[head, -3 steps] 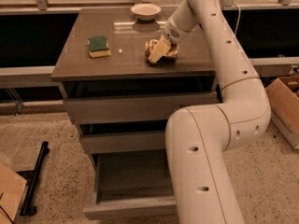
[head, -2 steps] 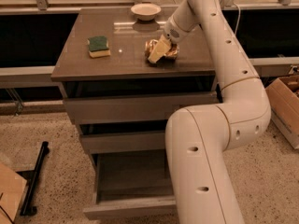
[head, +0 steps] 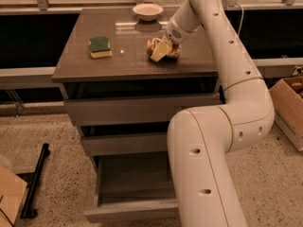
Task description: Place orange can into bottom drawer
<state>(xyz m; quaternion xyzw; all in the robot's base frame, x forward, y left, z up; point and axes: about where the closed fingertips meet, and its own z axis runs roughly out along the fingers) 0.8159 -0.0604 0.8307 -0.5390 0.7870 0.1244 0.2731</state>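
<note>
The orange can [head: 172, 51], shiny with a gold mottled label, lies on the cabinet top [head: 128, 63] right of the middle. My gripper [head: 161, 50] reaches down from the arm and is right at the can, covering its middle. The bottom drawer [head: 130, 211] is pulled out below, a deep tray with nothing showing inside; my arm's lower segment hides its right side.
A green-and-yellow sponge [head: 100, 47] lies on the left of the top. A cream bowl [head: 147, 11] stands at the back. The two upper drawers stand slightly out. A cardboard box [head: 289, 103] is on the floor at right, a black stand [head: 35, 181] at left.
</note>
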